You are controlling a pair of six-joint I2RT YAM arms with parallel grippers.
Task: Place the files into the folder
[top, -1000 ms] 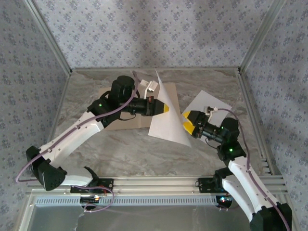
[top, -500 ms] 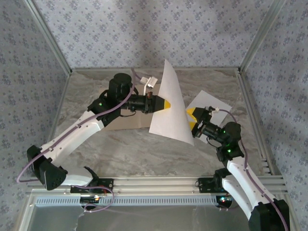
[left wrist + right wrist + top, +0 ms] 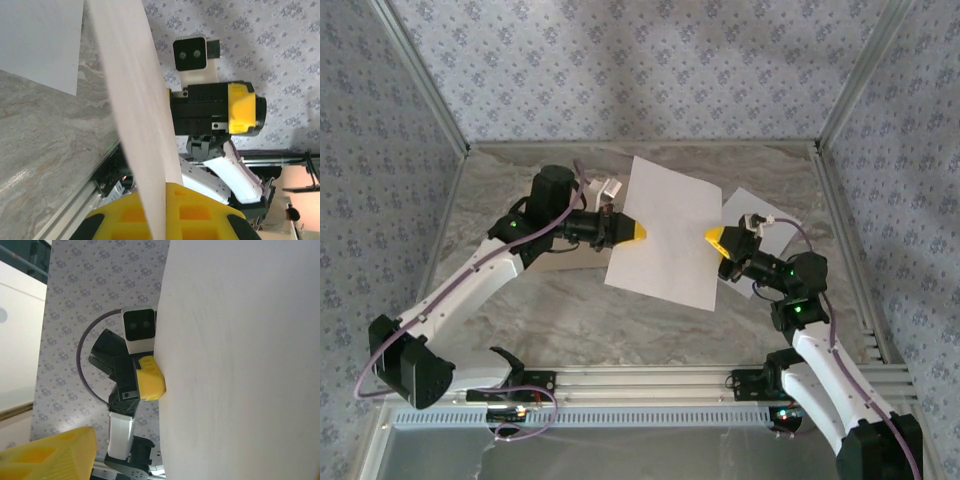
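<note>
Held sheet (image 3: 665, 230) now swung flatter, pinched at left edge by left gripper (image 3: 638, 234). Right gripper (image 3: 712, 237) brought to right edge, jaws narrowing, grip unclear. Second sheet (image 3: 760, 208) lies right. Folder (image 3: 582, 264) left, likely not yet loaded.

You see the left gripper (image 3: 159, 212) at the bottom edge, its yellow jaws closed on a white sheet (image 3: 132, 100) that rises edge-on toward the top. Behind this sheet stands the right gripper (image 3: 243, 108). A second sheet (image 3: 40, 40) lies flat on the marble table (image 3: 45, 140).
</note>
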